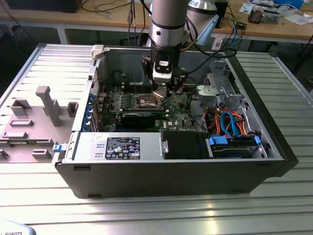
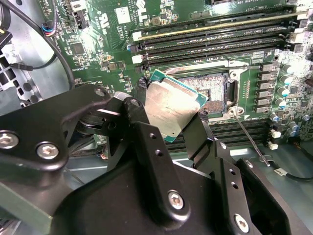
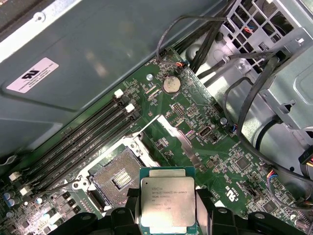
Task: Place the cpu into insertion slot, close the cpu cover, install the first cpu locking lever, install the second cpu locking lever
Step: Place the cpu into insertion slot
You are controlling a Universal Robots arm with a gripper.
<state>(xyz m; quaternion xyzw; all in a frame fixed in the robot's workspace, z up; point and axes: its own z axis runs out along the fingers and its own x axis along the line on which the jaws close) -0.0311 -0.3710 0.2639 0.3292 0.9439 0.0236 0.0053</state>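
In the first wrist view, your gripper (image 3: pixel 167 198) has the cpu (image 3: pixel 167 209) pinched by two opposite edges. Its matte black fingers (image 3: pixel 131 201) are closed only to the chip's width. The cpu is a flat square with a brushed silvery-grey lid on a green rim, and it is held above the board just beside the insertion slot (image 3: pixel 120 181), not seated in it. The slot lies uncovered, a square socket with a dark pin field and a shiny metal frame. The cpu cover (image 3: pixel 178 141) shows as a thin silvery plate at the socket's edge, off the opening. A thin wire lever (image 3: pixel 58 186) sticks out from the socket. Long black memory slots (image 3: pixel 83 142) run alongside on the green motherboard (image 3: pixel 215 161).
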